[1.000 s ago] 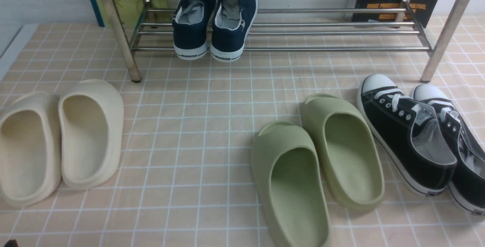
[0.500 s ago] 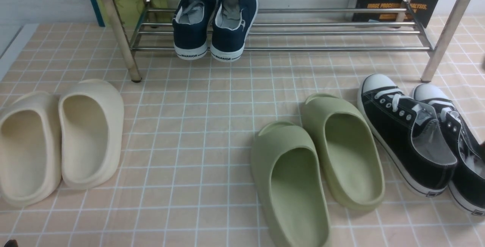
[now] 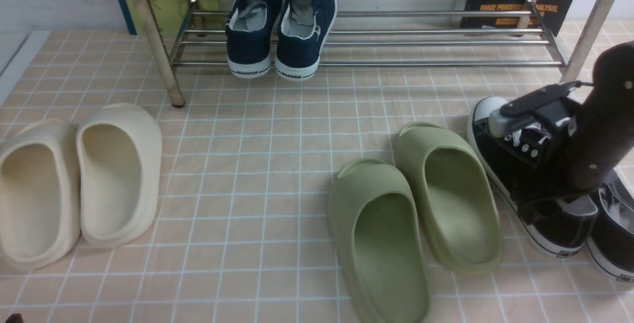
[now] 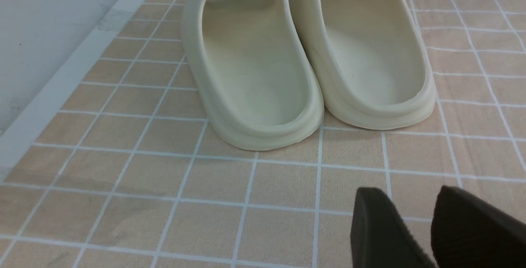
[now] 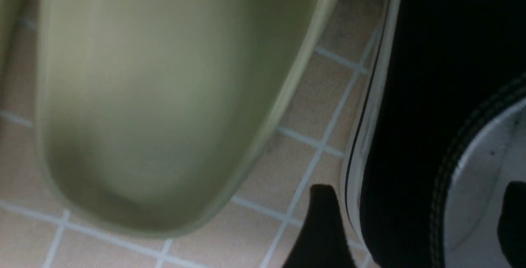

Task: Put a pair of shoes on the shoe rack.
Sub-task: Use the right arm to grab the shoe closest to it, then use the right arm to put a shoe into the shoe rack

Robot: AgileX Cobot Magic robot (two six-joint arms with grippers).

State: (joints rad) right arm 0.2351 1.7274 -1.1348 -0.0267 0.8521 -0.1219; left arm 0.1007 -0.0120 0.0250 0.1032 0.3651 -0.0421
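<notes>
The two black canvas sneakers stand side by side on the tiled floor at the right: the nearer one (image 3: 554, 224) and the outer one (image 3: 611, 234). The silver shoe rack (image 3: 396, 43) runs along the back. My right arm reaches down over the nearer sneaker. In the right wrist view my right gripper (image 5: 417, 190) is open and straddles that sneaker's side wall (image 5: 431, 75), one finger over the floor outside, the other over the grey lining (image 5: 481, 202). My left gripper (image 4: 411, 192) is open and empty above the floor at the left.
Navy WARRIOR sneakers (image 3: 277, 30) sit on the rack's left part. Two olive slippers (image 3: 450, 199) lie just left of the black sneakers, close to the right gripper (image 5: 164, 95). Two cream slippers (image 3: 119, 174) lie at the left, in front of the left gripper (image 4: 254, 66).
My right arm has come into the front view from the right and lowered over the nearer black sneaker, covering its laces. The shoes have not moved.
</notes>
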